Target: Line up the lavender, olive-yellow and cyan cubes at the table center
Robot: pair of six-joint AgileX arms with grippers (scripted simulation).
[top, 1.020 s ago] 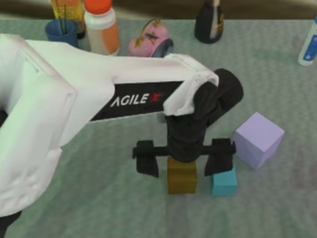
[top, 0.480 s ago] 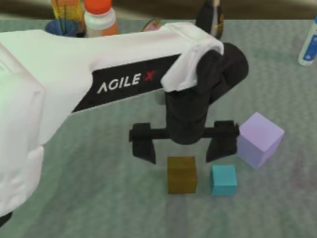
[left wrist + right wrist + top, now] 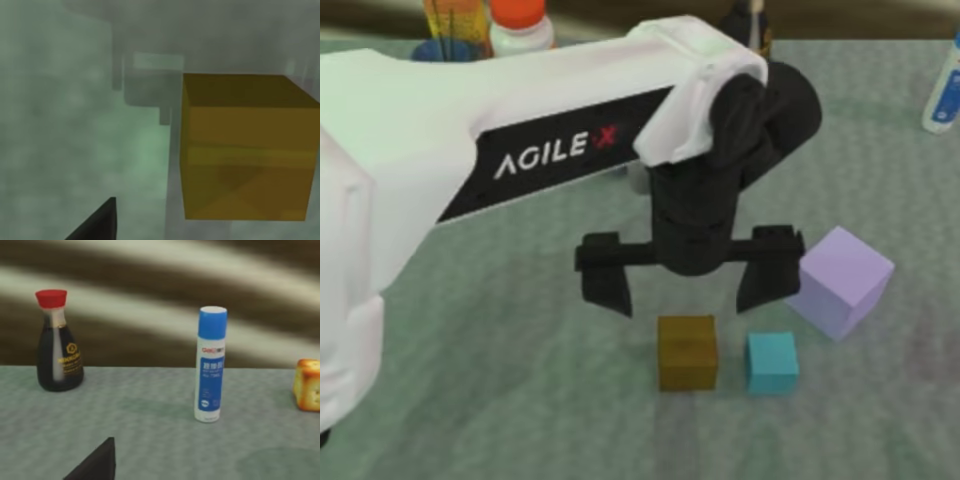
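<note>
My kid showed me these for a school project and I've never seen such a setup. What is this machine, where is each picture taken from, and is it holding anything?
It is a simulated two-armed AgileX robot at a table. The top view looks down: the left gripper hangs open above the olive-yellow cube, holding nothing. Beside that cube sits the cyan cube, then the bigger lavender cube, which sits askew. The left wrist view, from that arm's own camera, shows the olive-yellow cube close up. The right wrist view shows a soy sauce bottle and a blue-capped glue stick standing on the table; only a dark tip of the right gripper shows there.
</note>
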